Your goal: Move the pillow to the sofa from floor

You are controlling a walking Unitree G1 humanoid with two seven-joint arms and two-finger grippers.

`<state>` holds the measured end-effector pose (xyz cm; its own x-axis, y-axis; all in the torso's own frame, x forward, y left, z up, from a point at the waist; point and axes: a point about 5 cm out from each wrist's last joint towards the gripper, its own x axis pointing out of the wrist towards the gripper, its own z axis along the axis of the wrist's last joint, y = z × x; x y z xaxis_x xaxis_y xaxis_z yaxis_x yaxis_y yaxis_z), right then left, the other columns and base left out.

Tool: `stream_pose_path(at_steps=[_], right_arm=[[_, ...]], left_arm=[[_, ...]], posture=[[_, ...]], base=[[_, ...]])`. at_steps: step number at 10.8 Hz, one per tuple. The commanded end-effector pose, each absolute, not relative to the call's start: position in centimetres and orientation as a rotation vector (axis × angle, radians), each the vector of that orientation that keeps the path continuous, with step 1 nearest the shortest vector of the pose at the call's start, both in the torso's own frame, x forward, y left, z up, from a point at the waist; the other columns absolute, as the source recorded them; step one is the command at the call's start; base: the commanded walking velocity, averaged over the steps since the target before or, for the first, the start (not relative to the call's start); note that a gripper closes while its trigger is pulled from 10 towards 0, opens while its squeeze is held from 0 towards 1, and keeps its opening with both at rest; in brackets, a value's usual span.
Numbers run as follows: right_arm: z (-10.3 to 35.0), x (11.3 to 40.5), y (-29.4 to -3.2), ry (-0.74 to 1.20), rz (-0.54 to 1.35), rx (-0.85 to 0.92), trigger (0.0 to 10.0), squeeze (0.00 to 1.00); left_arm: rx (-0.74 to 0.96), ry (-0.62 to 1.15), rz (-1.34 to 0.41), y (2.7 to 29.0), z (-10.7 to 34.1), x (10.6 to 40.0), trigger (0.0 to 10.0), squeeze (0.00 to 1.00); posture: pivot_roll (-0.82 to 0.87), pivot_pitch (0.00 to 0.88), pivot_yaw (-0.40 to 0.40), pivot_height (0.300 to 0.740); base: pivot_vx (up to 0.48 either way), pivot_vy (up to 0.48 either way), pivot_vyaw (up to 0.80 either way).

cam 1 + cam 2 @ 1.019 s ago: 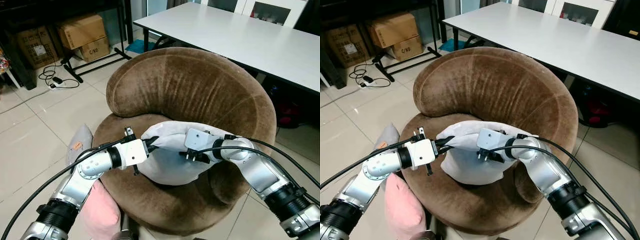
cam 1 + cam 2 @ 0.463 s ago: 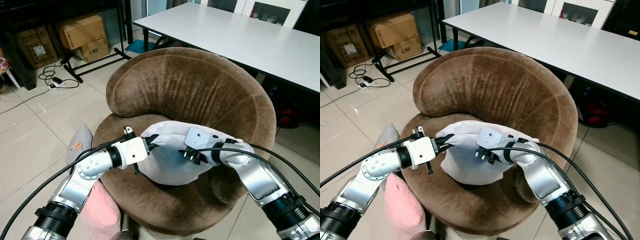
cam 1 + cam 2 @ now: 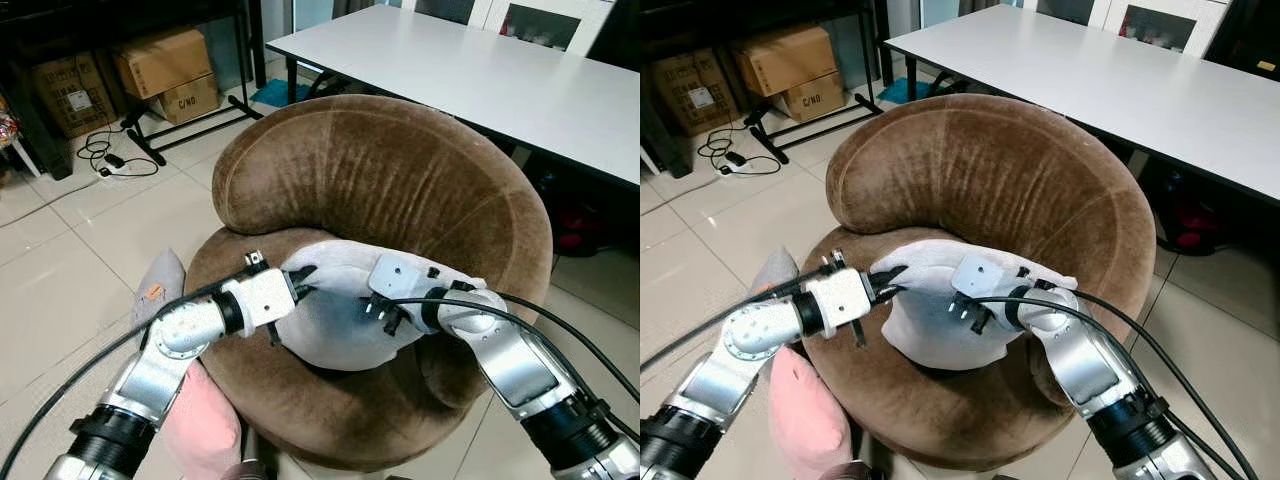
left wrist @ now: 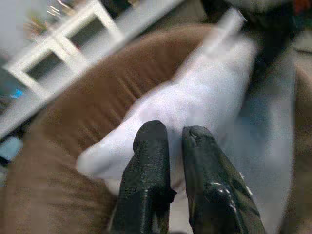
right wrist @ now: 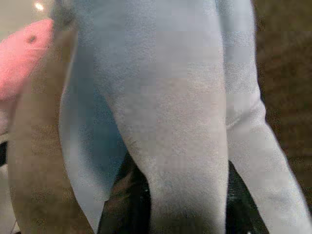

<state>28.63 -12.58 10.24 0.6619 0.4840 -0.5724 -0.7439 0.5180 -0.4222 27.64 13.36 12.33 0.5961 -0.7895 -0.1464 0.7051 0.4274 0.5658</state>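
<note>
A pale grey pillow (image 3: 340, 322) lies on the seat of a round brown velvet armchair (image 3: 380, 170), close to its curved backrest. My left gripper (image 3: 300, 281) is shut on the pillow's left corner; in the left wrist view its fingers (image 4: 151, 146) sit nearly together against the fabric. My right gripper (image 5: 180, 209) holds the pillow's right side. A fold of the pillow is pinched between its black fingers (image 5: 122, 204). Its silver wrist (image 3: 395, 280) rests on top of the pillow.
A pink cushion (image 3: 200, 420) and a grey cushion (image 3: 160, 285) lie on the tiled floor left of the chair. A white table (image 3: 480, 70) stands right behind the backrest. Cardboard boxes (image 3: 165, 60) and cables (image 3: 110, 155) are at the far left.
Both grippers have kept the pillow in about the same place on the seat. The right wrist has turned a little.
</note>
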Motion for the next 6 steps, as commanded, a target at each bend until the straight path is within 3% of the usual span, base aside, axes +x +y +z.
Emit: stream_pose_path(at_steps=[1,4,6], right_arm=[[10.4,29.0,-13.8,0.429,0.679,-0.676,0.0,0.00],[11.4,29.3,-13.6,0.383,0.608,-0.517,0.0,0.00],[14.2,30.3,-12.9,0.260,0.540,-0.304,0.0,0.00]], left_arm=[[0.613,-0.169,-0.909,14.1,13.3,27.6,10.0,1.00],[0.539,-0.190,-0.812,15.5,15.0,26.5,10.0,1.00],[0.466,-0.089,-0.681,17.6,15.3,25.1,10.0,1.00]], posture=[[-0.01,0.000,-0.023,0.740],[0.00,0.000,-0.032,0.740],[0.01,0.000,-0.034,0.740]], base=[[0.000,0.000,0.00],[0.000,0.000,0.00],[0.000,0.000,0.00]])
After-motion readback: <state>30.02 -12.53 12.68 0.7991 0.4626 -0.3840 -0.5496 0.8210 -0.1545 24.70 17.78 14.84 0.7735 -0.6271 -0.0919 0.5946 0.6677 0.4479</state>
